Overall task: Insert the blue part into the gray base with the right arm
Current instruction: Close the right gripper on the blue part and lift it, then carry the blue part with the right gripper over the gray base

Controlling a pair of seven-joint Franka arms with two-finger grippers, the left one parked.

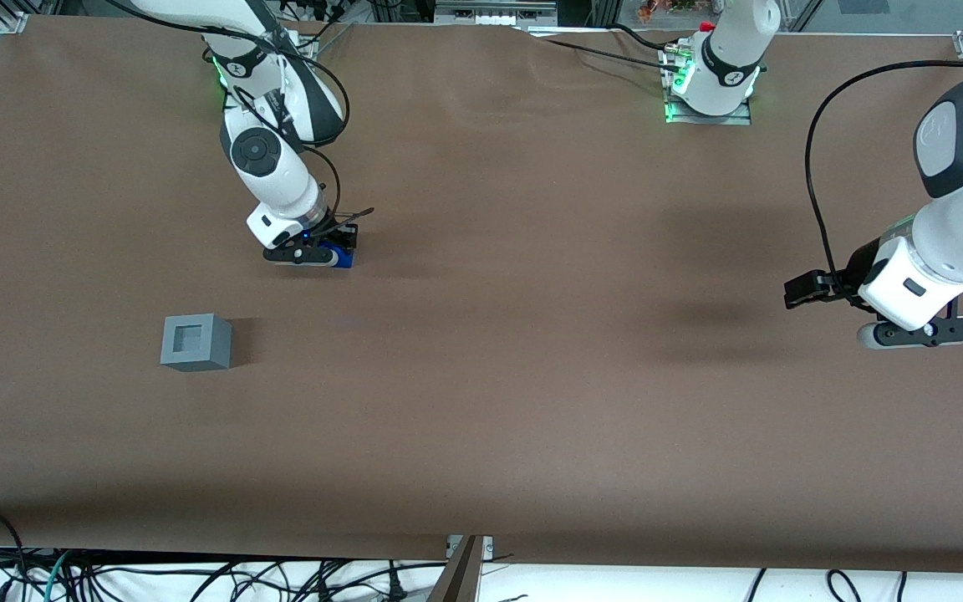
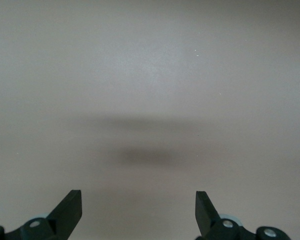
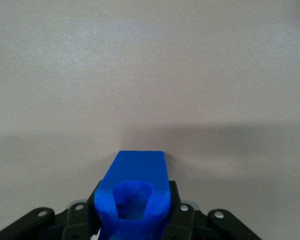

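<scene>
The blue part (image 1: 338,255) is held between the black fingers of my right arm's gripper (image 1: 327,252), low over the brown table. In the right wrist view the blue part (image 3: 135,192) fills the space between the jaws, which press on its two sides. The gray base (image 1: 196,342) stands upright on the table with its square recess facing up, nearer to the front camera than the gripper and apart from it. The base does not show in the right wrist view.
The brown table (image 1: 532,401) stretches wide around both things. The right arm's base mount (image 1: 235,67) stands at the table's back edge. Cables hang below the table's front edge (image 1: 197,577).
</scene>
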